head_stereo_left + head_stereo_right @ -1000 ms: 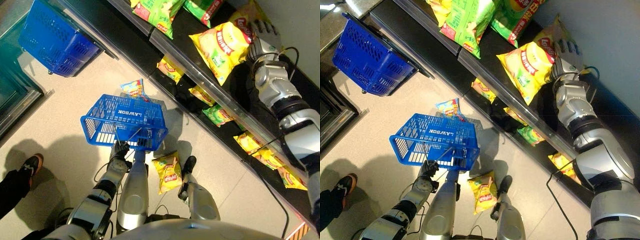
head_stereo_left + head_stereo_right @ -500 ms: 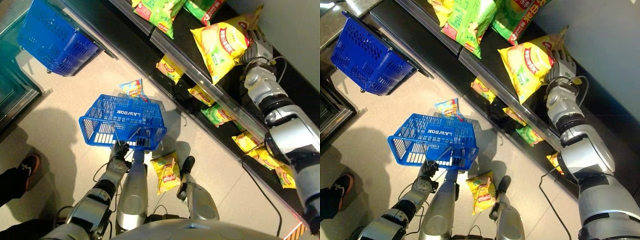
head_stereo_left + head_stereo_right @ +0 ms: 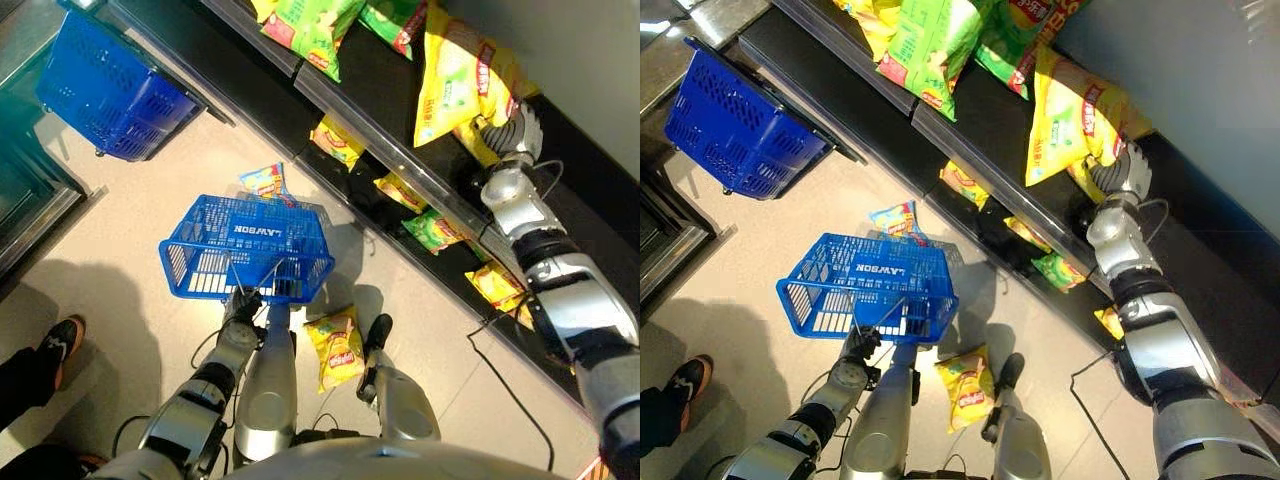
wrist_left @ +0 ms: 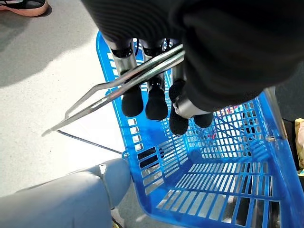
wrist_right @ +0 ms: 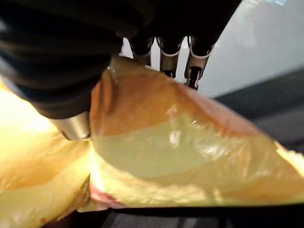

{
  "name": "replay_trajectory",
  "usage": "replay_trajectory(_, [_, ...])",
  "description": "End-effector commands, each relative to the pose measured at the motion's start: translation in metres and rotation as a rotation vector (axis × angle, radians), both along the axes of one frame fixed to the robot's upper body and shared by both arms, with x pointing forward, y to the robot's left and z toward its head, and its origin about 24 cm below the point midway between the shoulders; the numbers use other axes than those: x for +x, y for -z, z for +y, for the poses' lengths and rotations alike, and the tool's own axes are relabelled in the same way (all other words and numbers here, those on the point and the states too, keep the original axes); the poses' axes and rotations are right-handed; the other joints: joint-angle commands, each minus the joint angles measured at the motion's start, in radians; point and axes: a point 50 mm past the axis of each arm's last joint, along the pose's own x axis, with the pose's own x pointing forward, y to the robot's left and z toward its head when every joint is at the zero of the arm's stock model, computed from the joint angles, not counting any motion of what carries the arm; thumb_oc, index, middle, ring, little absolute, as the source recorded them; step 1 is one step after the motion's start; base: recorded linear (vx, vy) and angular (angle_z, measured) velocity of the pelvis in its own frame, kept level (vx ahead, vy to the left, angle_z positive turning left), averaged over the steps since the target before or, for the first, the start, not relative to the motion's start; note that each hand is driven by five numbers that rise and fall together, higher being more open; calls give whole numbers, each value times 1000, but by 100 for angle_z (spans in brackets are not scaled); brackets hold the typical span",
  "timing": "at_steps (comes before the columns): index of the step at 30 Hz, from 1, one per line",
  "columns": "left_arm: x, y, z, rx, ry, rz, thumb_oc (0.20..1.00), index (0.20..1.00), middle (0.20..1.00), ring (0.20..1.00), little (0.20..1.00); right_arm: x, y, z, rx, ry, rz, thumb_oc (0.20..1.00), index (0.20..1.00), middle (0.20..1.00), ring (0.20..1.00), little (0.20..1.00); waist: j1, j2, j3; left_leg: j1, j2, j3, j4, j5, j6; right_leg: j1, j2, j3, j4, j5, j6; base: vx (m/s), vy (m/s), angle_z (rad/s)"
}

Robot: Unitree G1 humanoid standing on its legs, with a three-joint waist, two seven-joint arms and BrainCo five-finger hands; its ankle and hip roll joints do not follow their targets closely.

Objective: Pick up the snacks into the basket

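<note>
Shelf stock has changed position over the last second: the large yellow crinkled snack bag (image 3: 1072, 115), lying broadside on the black upper shelf (image 3: 980, 120) a second ago, now stands upright, not yet lifted off the shelf board. The right hand (image 3: 1118, 174), which reached past the bag with straighter fingers a second ago, has drawn in close against the bag's lower right corner. Judgement: the grip is just closing and the bag has still to be lifted.

Fingers: in the right wrist view the silver, dark-tipped fingers (image 5: 167, 61) curl over one face of the yellow bag with the thumb against the other, so the film is pinched between them. The grip appears to sit near a corner, so the bag may swing in transit.

The left hand (image 4: 156, 97) is curled round the thin metal wire handle (image 4: 128, 80) of the blue plastic slatted basket (image 3: 245, 250), holding it low in front of the robot, above the pale floor. The basket looks empty in the left wrist view.

The bag is well apart from the basket, higher and to the robot's right. The carry across and down has not yet begun.

Other items: a small yellow packet (image 3: 336, 345) lies on the floor just beside the basket; a second blue basket (image 3: 105, 85) stands further off.
</note>
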Motion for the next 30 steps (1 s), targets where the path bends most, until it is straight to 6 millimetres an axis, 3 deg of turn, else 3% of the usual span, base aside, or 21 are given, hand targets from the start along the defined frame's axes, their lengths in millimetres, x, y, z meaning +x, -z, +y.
replay_trajectory(1, [-36,27,6,40,-51,160,200,200,200,200,200,-15,29,-8,236,-11,-15,200,200,200,200,200,4,16,24,55,-68,32,-6,-125,16,-154,-20,77,82,66,2,-16,2,-3])
replay_trajectory(2, [-36,27,6,41,-51,161,200,200,200,200,200,-15,29,-8,236,-11,-14,200,200,200,200,200,5,15,24,55,-68,32,-6,-125,16,-154,-20,78,82,66,2,-11,-5,-3])
replay_trajectory(4, [-38,27,11,34,-76,163,200,200,200,200,200,-30,34,-22,422,2,-119,200,200,200,200,200,-9,11,21,62,-69,36,-6,-129,18,-153,-19,81,86,63,2,-10,-8,-4])
replay_trajectory(9, [-44,29,21,16,-108,178,200,200,200,200,200,-50,29,-43,674,-54,-305,200,200,200,200,200,-28,2,8,73,-70,46,-7,-135,20,-151,-16,89,85,62,3,-3,-1,-5])
replay_trajectory(19, [-57,35,30,-18,-106,224,200,200,200,200,200,-61,15,-65,860,-204,-435,200,200,200,200,200,-46,0,-24,95,-73,68,-9,-143,21,-149,-11,106,82,65,1,4,-5,-8])
replay_trajectory(26, [-62,37,33,-54,-107,239,200,200,200,200,200,-63,-10,-37,844,-540,-427,200,200,200,200,200,-55,0,-45,109,-71,83,-7,-146,22,-149,-9,118,81,67,-1,2,-6,-8])
replay_trajectory(27, [-62,38,33,-60,-101,244,200,200,200,200,200,-68,-22,-26,797,-653,-430,200,200,200,200,200,-60,-1,-50,111,-71,85,-7,-146,22,-149,-8,120,82,67,-2,10,-26,-11])
replay_trajectory(30, [-65,40,31,-74,-92,256,200,200,200,200,200,-80,-33,-4,737,-831,-418,200,200,200,200,200,-68,0,-59,114,-72,89,-8,-146,22,-150,-7,123,81,69,-3,4,-10,-3])
